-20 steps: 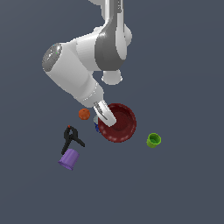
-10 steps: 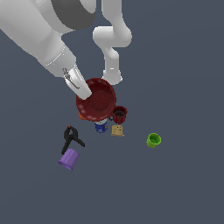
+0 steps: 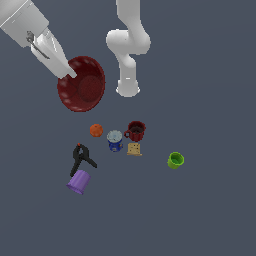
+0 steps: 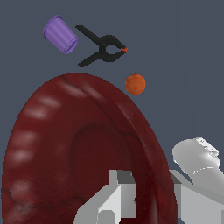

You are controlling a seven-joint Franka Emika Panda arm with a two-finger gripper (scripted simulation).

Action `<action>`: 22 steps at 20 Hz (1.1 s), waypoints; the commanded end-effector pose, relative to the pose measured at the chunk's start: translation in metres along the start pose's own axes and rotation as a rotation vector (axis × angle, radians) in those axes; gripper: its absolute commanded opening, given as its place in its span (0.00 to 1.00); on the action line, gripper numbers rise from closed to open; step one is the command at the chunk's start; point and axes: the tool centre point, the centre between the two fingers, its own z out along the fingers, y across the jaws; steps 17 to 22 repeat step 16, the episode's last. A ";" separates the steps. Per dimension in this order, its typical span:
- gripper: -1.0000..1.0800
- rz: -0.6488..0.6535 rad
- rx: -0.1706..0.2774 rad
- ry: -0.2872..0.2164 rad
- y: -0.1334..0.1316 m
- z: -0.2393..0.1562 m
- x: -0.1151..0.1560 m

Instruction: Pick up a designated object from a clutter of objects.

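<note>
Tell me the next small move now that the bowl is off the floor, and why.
Probably just hold steady with the tool shut. The red bowl hangs tilted from a pinch on its rim, in the exterior view well apart from the orange ball, blue cup and red mug below. With only the rim gripped, any quick motion might swing or slip it.

Glossy speckled red bowl (image 3: pixel 82 86), matt grey floor (image 3: pixel 210 210)

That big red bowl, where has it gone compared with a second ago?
The gripper, already clamped on the red bowl, carried it up off the pile, toward the exterior view's upper left. That uncovered the red mug, blue cup and cracker. The other items stayed put.
</note>
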 end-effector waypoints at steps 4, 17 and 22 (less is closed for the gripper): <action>0.00 -0.002 0.000 0.001 0.023 -0.040 0.003; 0.00 -0.005 0.000 0.001 0.039 -0.071 0.007; 0.00 -0.005 0.000 0.001 0.039 -0.071 0.007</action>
